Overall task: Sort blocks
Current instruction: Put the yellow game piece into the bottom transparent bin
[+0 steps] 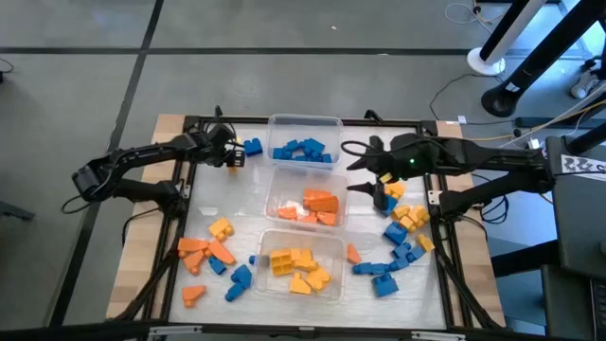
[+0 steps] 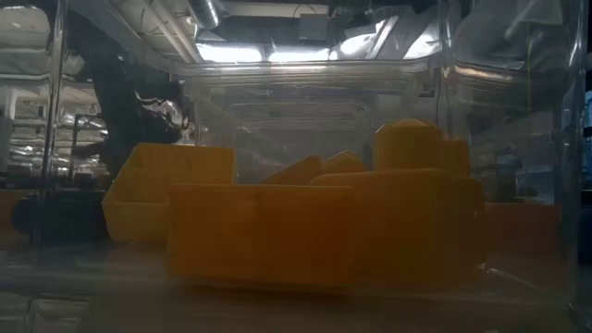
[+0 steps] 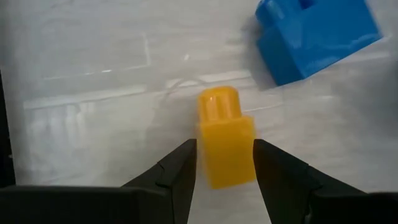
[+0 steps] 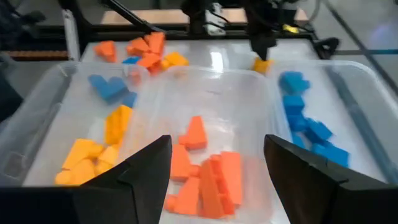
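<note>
Left pincer around yellow block

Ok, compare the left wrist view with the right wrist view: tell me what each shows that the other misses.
Only the left wrist view shows close up how the left pincer stands around the yellow block, with a blue block beyond it. Only the right wrist view shows the three clear tubs: yellow blocks, orange blocks and blue blocks, behind the open right pincer. Both show that yellow block on the table.
</note>
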`<state>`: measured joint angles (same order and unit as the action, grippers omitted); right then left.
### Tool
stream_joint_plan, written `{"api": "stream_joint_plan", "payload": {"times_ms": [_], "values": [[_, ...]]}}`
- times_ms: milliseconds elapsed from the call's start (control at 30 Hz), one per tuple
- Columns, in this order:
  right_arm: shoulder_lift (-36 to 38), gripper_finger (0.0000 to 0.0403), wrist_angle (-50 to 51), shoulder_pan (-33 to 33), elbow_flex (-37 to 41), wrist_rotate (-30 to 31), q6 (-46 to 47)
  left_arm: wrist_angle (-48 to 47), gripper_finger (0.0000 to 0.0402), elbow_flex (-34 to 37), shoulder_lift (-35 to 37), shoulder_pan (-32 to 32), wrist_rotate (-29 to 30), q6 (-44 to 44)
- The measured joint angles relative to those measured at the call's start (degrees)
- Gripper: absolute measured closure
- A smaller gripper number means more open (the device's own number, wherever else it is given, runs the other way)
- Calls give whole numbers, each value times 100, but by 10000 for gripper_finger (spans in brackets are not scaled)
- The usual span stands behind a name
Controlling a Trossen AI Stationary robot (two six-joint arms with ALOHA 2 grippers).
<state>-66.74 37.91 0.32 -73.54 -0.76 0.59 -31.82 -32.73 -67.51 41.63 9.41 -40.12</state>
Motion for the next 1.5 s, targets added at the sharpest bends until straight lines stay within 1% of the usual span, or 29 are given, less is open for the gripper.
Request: {"api": "stream_joint_plan", "payload": {"times_ms": [167, 367, 500, 800, 900, 1167, 1400, 1500], "values": [[77, 150, 138, 0, 0, 330, -194, 145, 253, -9, -250, -4, -30, 87], [72, 150, 147, 0, 0, 357, -283, 315, 253, -13, -312, -9, -40, 176], [70, 150, 175, 2, 0, 355, -283, 298, 249, -13, -312, -9, -37, 403], [68, 150, 177, 2, 0, 353, -287, 257, 199, 7, -325, -4, -39, 568], [68, 150, 202, 2, 0, 345, -288, 287, 188, 7, -325, -4, -38, 670], [66, 150, 447, 2, 0, 329, -288, 479, 191, 7, -323, -4, -39, 1183], [66, 150, 463, 2, 2, 331, -288, 480, 191, 4, -337, -7, -39, 1185], [66, 150, 465, 2, 2, 347, -269, 482, 191, 4, -484, -7, -42, 1345]]}}
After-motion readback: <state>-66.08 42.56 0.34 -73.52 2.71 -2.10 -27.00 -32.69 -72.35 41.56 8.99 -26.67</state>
